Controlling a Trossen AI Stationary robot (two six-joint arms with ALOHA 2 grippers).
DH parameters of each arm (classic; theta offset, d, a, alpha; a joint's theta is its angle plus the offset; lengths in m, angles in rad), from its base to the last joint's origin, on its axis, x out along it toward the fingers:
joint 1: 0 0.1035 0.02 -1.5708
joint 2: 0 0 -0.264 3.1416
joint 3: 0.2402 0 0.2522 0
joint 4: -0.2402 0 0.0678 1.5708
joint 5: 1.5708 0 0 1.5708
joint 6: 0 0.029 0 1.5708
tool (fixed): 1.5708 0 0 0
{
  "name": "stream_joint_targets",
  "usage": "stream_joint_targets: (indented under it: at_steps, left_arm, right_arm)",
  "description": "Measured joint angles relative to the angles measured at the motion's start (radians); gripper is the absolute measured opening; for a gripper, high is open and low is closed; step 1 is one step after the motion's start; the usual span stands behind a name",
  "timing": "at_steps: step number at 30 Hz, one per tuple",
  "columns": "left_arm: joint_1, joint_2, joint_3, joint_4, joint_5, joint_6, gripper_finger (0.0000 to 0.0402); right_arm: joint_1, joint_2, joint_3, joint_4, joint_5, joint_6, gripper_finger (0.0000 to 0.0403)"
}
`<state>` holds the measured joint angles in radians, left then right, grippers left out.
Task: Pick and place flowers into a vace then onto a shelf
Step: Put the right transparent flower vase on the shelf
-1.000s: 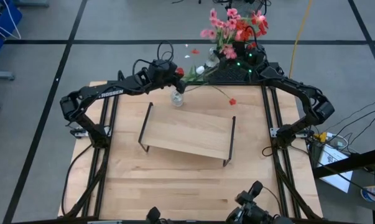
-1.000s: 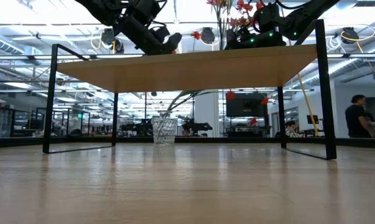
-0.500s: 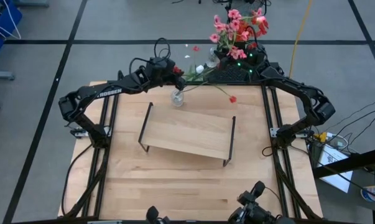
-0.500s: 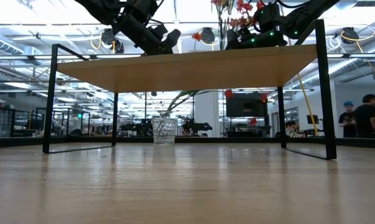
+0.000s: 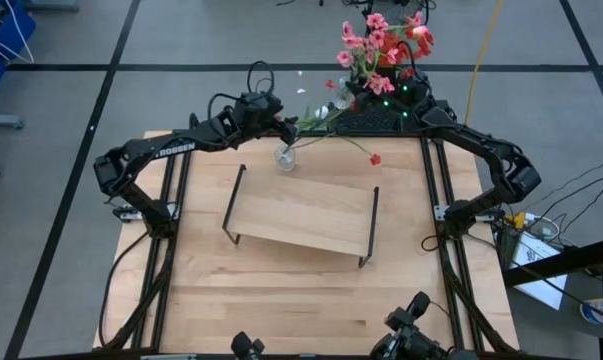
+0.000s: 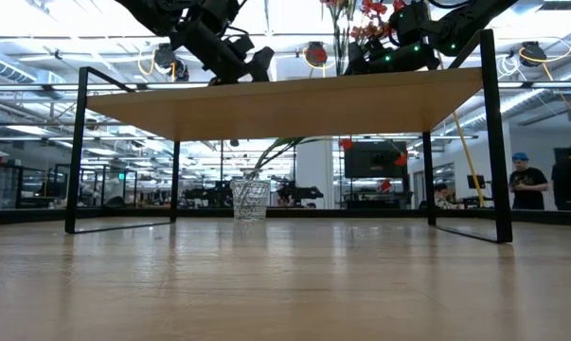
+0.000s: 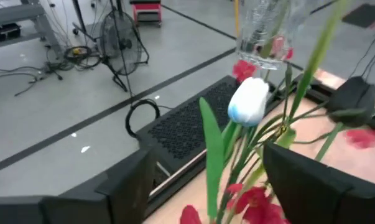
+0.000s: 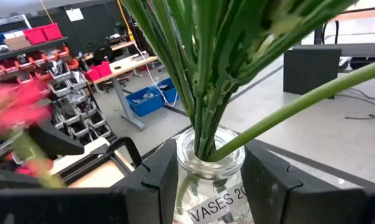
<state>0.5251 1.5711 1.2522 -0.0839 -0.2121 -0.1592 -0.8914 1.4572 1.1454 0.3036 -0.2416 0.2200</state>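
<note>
Right gripper top centre of the high view, clamped on a glass vase stuffed with flowers, held upright so stems stay put. Left gripper left of it, letting go of loose stems. Shelf mid-table, bare.

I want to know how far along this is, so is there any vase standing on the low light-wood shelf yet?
No. In the high view the low light-wood shelf has a bare top, and the small clear glass vase stands on the table behind it.
</note>
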Motion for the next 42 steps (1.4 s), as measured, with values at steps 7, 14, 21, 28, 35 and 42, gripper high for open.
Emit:
stream_joint_targets:
  at_steps: [7, 14, 21, 28, 35, 42]
  left_arm:
    - [-0.007, -0.021, 0.000, 0.007, -0.002, -0.015, 0.0355]
    - [-0.014, -0.037, 0.000, 0.021, -0.063, -0.007, 0.0397]
    - [-0.023, -0.080, 0.002, 0.060, -0.112, -0.001, 0.0394]
    - [-0.016, -0.090, 0.000, 0.007, -0.157, 0.007, 0.0397]
    - [-0.016, -0.089, 0.000, -0.087, -0.156, -0.046, 0.0397]
    - [-0.017, -0.089, 0.000, -0.094, -0.154, -0.053, 0.0397]
  right_arm:
    - [-0.032, -0.040, 0.000, -0.048, 0.001, -0.015, 0.0131]
    - [-0.054, -0.069, 0.000, -0.085, 0.000, -0.031, 0.0131]
    - [-0.061, -0.082, 0.000, -0.119, 0.000, -0.046, 0.0131]
    - [-0.061, -0.098, 0.000, -0.126, -0.026, -0.041, 0.0131]
    - [-0.061, -0.204, 0.024, -0.199, -0.098, 0.001, 0.0131]
    - [-0.044, -0.327, 0.113, -0.389, -0.161, 0.012, 0.0131]
